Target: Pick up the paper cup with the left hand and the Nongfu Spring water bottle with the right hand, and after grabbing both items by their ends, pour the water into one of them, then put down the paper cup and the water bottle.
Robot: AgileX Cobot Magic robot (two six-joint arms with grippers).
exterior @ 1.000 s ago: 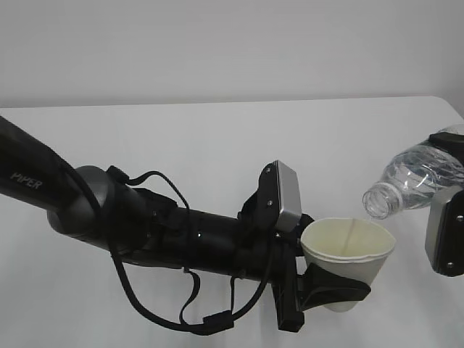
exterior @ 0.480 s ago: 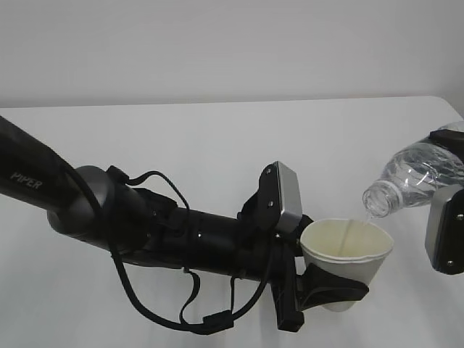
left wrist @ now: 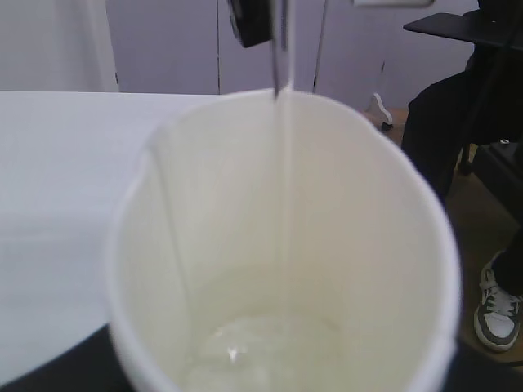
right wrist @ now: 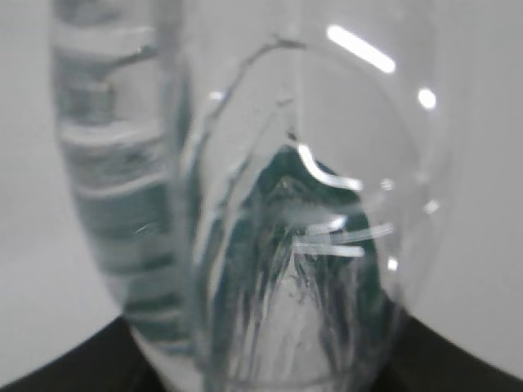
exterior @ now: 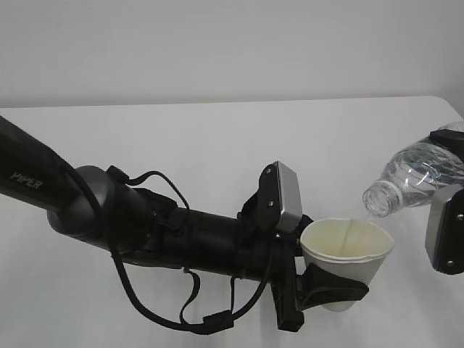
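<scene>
while the left hand (exterior: 330,290) clamps the paper cup (exterior: 348,261) low on its body, upright above the white table (exterior: 181,145), the right hand (exterior: 448,217) grips the nongfu spring water bottle (exterior: 413,181) around its middle. the bottle's long axis tilts down-left, mouth just above the cup's right rim. a thin stream of water (left wrist: 282,163) falls into the cup, pooling shallowly at its bottom.

white table (exterior: 217,138), sneaker (left wrist: 497,314)
</scene>
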